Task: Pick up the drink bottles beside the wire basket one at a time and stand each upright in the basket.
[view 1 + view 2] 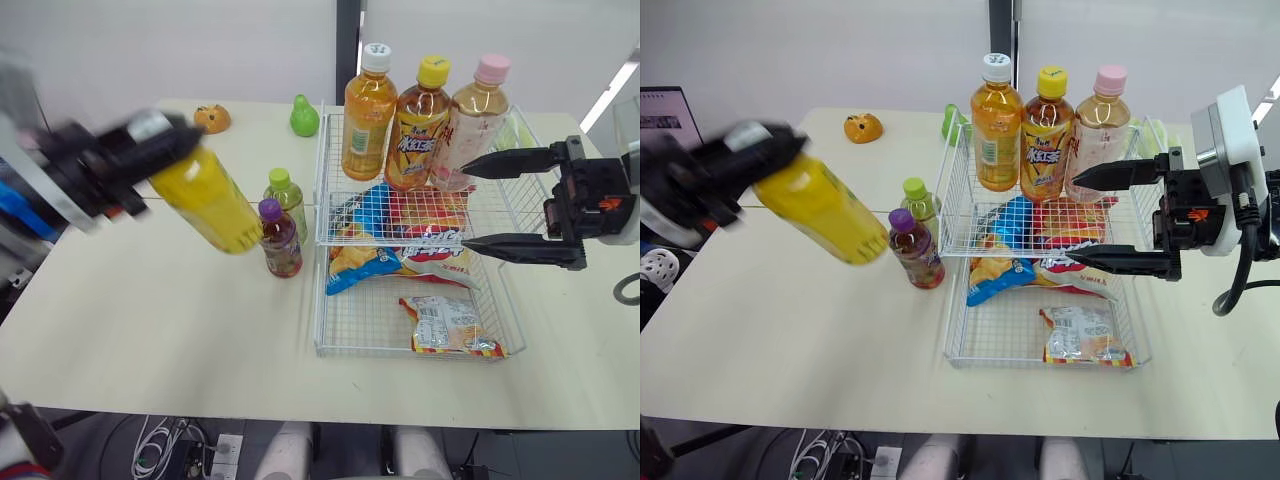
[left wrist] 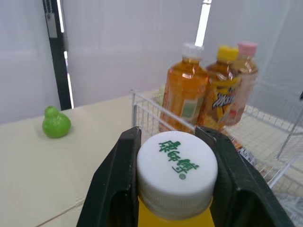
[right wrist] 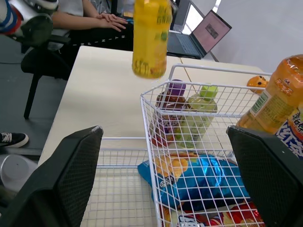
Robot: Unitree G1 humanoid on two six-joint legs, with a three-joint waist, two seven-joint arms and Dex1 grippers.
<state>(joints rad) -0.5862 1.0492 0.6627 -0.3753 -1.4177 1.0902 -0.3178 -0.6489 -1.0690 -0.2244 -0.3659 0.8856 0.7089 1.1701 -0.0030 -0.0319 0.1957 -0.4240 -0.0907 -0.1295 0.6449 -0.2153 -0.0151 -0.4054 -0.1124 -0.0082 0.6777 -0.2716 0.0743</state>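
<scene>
white cap (image 2: pixel 177 166) of the yellow drink bottle (image 1: pixel 205 200) sits pinched between the two black fingers of the left gripper (image 2: pixel 170 142), one finger on each side of it. the bottle hangs tilted over the left part of the table (image 1: pixel 150 330), base pointing down toward the wire basket (image 1: pixel 360 315). it is blurred in the head views, but it seems to be clear of the tabletop and not touching anything else.

just beside the basket's left wall stand two small bottles, close together and upright: a purple-capped bottle (image 1: pixel 280 240) nearer, a green-capped bottle (image 1: pixel 287 195) behind it.

at the far end of the basket three bottles stand upright in a row: a white-capped orange bottle (image 1: pixel 368 115), a yellow-capped amber bottle (image 1: pixel 418 130) and a pink-capped bottle (image 1: pixel 470 120). a blue snack bag (image 1: pixel 385 215) lies in the middle with other bags, and a small snack packet (image 1: pixel 450 325) lies at the near end.

the right gripper (image 1: pixel 468 207) is over the basket's right side, fingers spread wide and holding nothing, tips pointing toward the snack bags.

a green pear toy (image 1: pixel 304 117) and an orange toy (image 1: pixel 212 118) rest near the table's far edge.
</scene>
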